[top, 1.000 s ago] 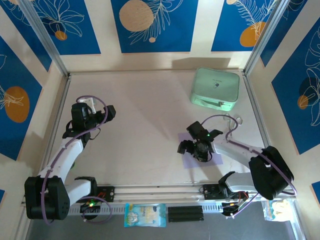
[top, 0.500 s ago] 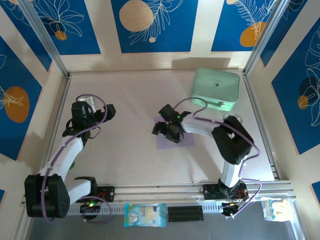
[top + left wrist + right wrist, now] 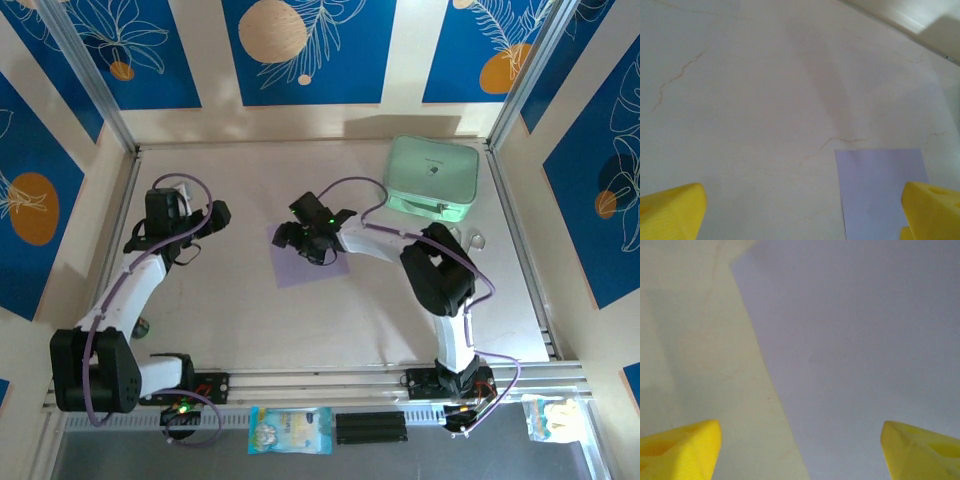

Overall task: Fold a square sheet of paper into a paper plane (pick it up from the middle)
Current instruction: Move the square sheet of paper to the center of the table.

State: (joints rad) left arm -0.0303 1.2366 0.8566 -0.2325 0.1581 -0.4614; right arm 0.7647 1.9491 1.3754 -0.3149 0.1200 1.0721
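The sheet of paper (image 3: 308,268) is a flat pale lilac square lying on the table's middle. My right gripper (image 3: 308,243) hangs over its far part, open. In the right wrist view the paper (image 3: 855,340) lies flat under the gripper (image 3: 802,452), whose yellow fingertips (image 3: 680,450) stand wide apart, one over bare table and one over paper. My left gripper (image 3: 212,222) is open to the left of the sheet, apart from it. In the left wrist view a corner of the paper (image 3: 880,195) lies ahead near the right fingertip of the gripper (image 3: 800,215).
A mint-green rounded case (image 3: 430,178) lies at the back right. A small printed packet (image 3: 290,430) sits on the front rail beyond the table's near edge. Metal frame posts (image 3: 515,90) rise at the back corners. The tabletop (image 3: 740,100) shows thin cracks.
My right arm has swept from the near right to the table's middle, and the paper has slid along under it. Its fingers have narrowed slightly. The left gripper stayed nearly in place.
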